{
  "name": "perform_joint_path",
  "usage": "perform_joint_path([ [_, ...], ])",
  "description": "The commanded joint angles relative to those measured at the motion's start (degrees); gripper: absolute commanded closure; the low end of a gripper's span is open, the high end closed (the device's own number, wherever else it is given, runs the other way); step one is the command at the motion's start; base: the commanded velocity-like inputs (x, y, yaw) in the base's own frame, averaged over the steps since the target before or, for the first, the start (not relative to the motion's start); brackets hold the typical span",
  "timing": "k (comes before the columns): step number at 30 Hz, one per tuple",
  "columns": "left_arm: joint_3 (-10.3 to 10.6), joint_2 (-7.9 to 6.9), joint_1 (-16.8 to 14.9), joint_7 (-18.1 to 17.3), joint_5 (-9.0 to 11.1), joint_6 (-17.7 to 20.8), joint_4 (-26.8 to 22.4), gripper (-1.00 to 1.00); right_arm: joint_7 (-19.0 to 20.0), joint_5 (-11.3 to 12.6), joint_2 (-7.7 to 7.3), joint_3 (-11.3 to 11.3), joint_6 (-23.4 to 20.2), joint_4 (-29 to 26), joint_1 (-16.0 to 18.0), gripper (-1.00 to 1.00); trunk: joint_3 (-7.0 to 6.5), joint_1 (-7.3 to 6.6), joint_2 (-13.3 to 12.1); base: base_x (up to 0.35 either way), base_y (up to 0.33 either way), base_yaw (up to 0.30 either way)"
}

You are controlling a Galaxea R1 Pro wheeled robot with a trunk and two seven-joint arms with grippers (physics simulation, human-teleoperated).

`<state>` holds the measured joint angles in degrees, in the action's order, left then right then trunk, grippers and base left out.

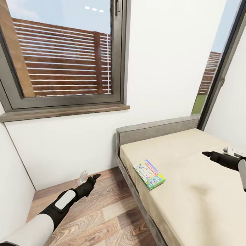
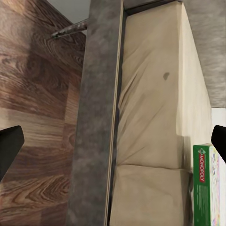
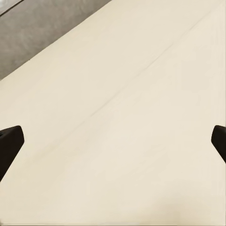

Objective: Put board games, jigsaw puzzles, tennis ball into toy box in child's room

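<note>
One board game, the green-edged MONOPOLY box [image 1: 149, 174], lies flat on the bed [image 1: 191, 200] near the mattress's left edge, a little below the grey headboard [image 1: 154, 129]. My left gripper [image 1: 90, 176] hangs open over the wooden floor, left of the bed. In the left wrist view it [image 2: 113, 143] faces the bed frame [image 2: 94, 117], with the box [image 2: 205, 186] near one fingertip. My right gripper [image 1: 216, 153] hovers open above the mattress [image 3: 117, 117], right of the box, with nothing between its fingers. The table, toy box, jigsaw puzzles and tennis ball are out of view.
A large window with a grey sill [image 1: 63, 113] fills the wall ahead. A narrow window [image 1: 213, 80] stands at the bed's far corner. White walls close in on the left and behind the headboard. A strip of wooden floor [image 1: 98, 214] runs along the bed's left side.
</note>
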<state>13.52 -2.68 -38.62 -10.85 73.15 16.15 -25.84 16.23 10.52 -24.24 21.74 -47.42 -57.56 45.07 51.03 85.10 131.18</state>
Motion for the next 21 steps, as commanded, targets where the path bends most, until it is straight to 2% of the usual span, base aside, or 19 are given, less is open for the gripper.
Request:
perform_joint_path([
  [1, 0.3, -0.05, 0.0, -0.1, 0.4, 0.1, 0.0, -1.0, 0.2, 0.0, 0.36, -0.2, -0.3, 0.1, 0.1, -1.0, 0.06, -0.01, 0.0, 0.0, 0.0, 0.0],
  [5, 0.3, -0.05, 0.0, -0.2, 0.4, 0.1, 0.0, -1.0, 0.2, 0.0, 1.14, -1.0, -0.3, 0.4, 0.2, -1.0, 0.06, -0.01, 0.0, 0.0, 0.0, 0.0],
  [8, 0.3, -0.01, -0.1, -0.3, 0.4, 0.1, -0.1, -1.0, -0.5, 0.0, 2.88, -2.0, -0.7, 1.4, 0.5, -1.0, 0.06, -0.01, 0.0, 0.0, 0.0, 0.0],
  [9, 0.3, -0.01, -0.1, -0.3, 0.4, 0.1, -0.1, -1.0, -0.5, 0.0, 2.88, -2.0, -0.7, 1.4, 0.5, -1.0, 0.06, -0.01, 0.0, 0.0, 0.0, 0.0],
  [11, 0.3, 0.04, -0.1, -0.2, 0.4, 0.1, -0.4, -1.0, -2.2, -0.1, 4.37, -2.5, -1.2, 2.9, 1.5, -1.0, 0.06, -0.01, 0.0, 0.0, 0.0, 0.0],
  [12, 0.3, 0.04, -0.1, -0.2, 0.4, 0.1, -0.4, -1.0, -2.2, -0.1, 4.37, -2.5, -1.2, 2.9, 1.5, -1.0, 0.06, -0.01, 0.0, 0.0, 0.0, 0.0],
  [17, 1.1, 0.16, -0.1, 0.2, -0.2, 0.5, -3.2, -1.0, -9.6, -0.1, 8.86, -3.3, -1.5, 11.5, 6.7, -1.0, 0.06, -0.01, 0.0, 0.0, 0.0, 0.0],
  [18, 1.1, 0.16, -0.1, 0.2, -0.2, 0.5, -3.2, -1.0, -9.6, -0.1, 8.86, -3.3, -1.5, 11.5, 6.7, -1.0, 0.06, -0.01, 0.0, 0.0, 0.0, 0.0],
  [21, 2.4, 0.16, -0.1, 0.6, -1.4, 0.6, -4.9, -1.0, -13.0, -0.1, 11.54, -3.9, -1.5, 16.2, 9.7, -1.0, 0.06, -0.01, 0.0, 0.0, 0.0, 0.0],
])
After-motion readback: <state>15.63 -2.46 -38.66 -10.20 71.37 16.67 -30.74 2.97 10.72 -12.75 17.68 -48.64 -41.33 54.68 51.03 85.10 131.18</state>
